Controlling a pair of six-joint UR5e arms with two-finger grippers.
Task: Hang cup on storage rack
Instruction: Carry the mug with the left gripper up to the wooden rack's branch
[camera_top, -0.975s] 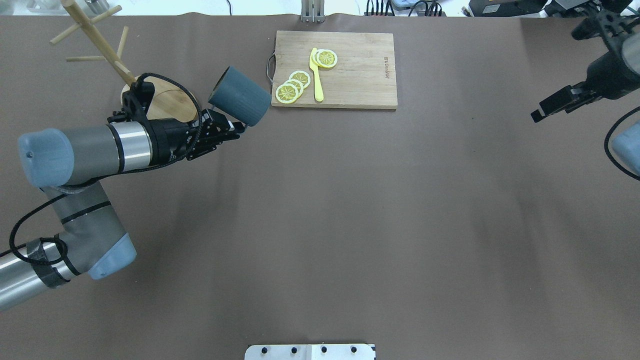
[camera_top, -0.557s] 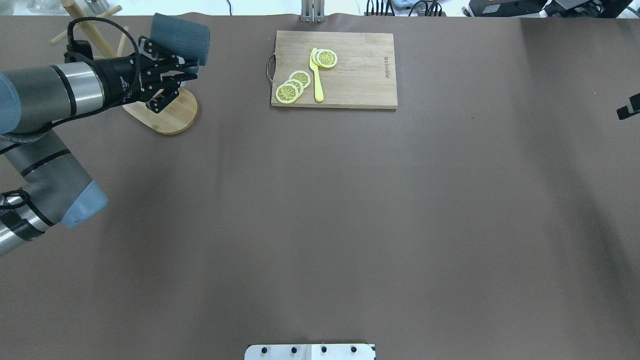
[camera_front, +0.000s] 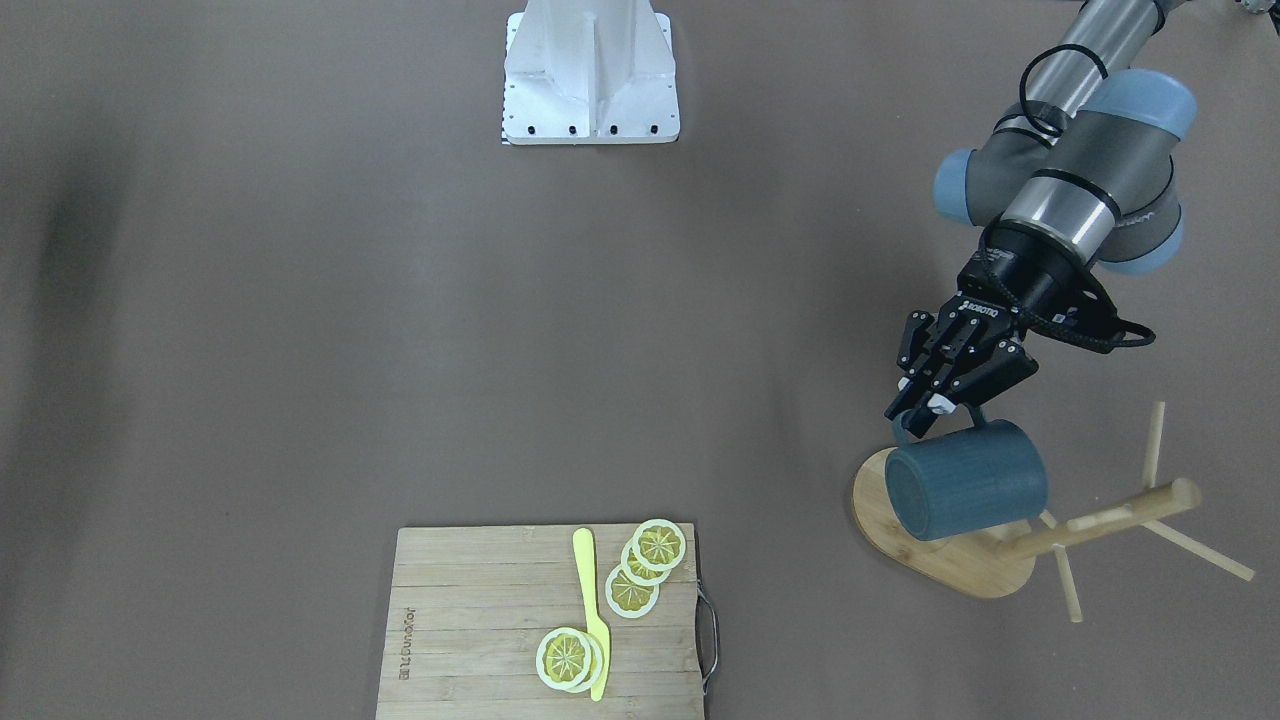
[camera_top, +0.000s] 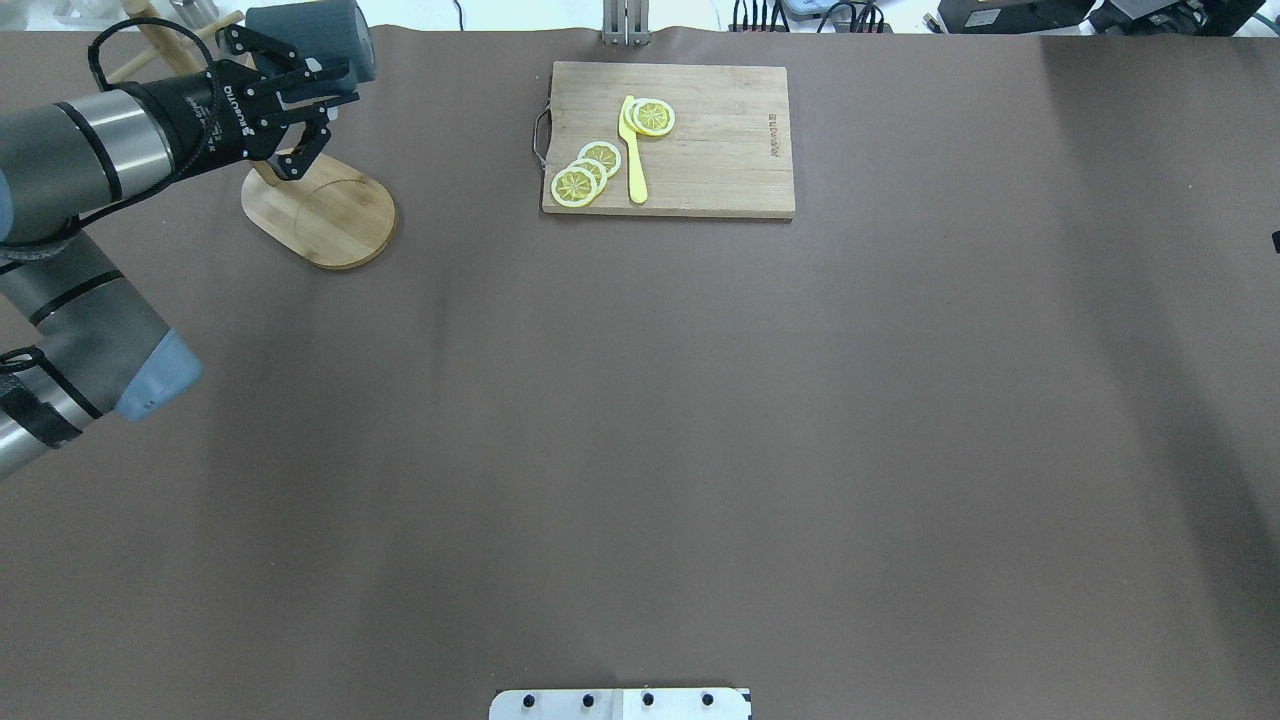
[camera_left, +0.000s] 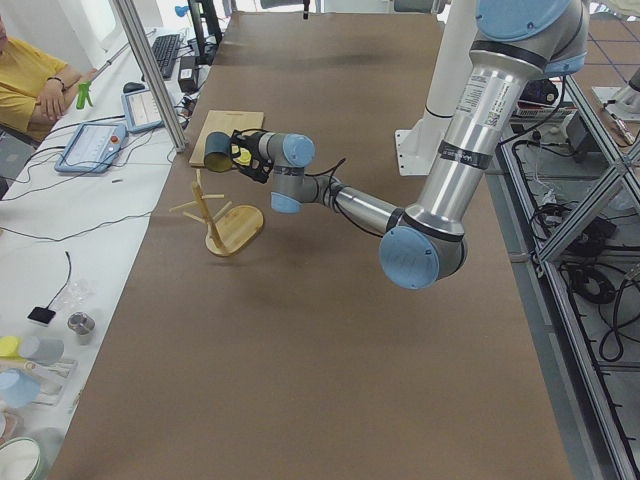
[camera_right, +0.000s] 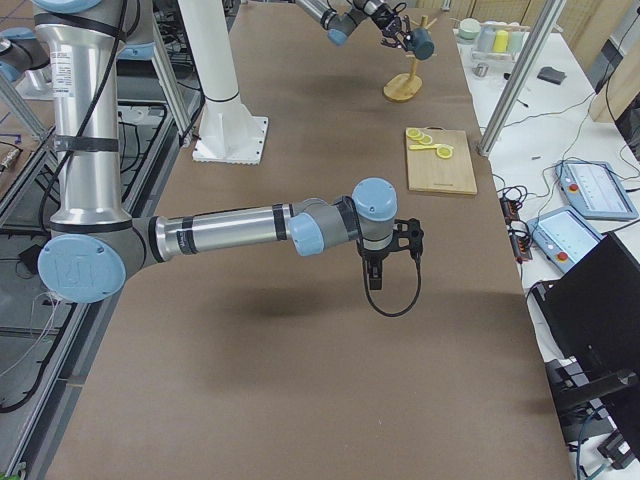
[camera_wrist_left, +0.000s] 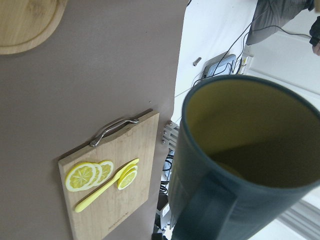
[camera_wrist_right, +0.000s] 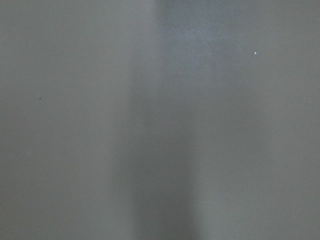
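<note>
Your left gripper (camera_front: 925, 408) pinches the loop handle of the dark blue-grey ribbed mug (camera_front: 965, 480), which lies sideways just past the jaws, near the top of the light bamboo mug tree (camera_front: 1100, 520). Only the wrist camera shows you the mug's yellow inside. Your right gripper (camera_right: 372, 262) appears only from the side, so you cannot tell how its jaws stand.

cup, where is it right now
Front-facing view, lower right: the cup is held aloft in the left gripper, close beside the storage rack.
</note>
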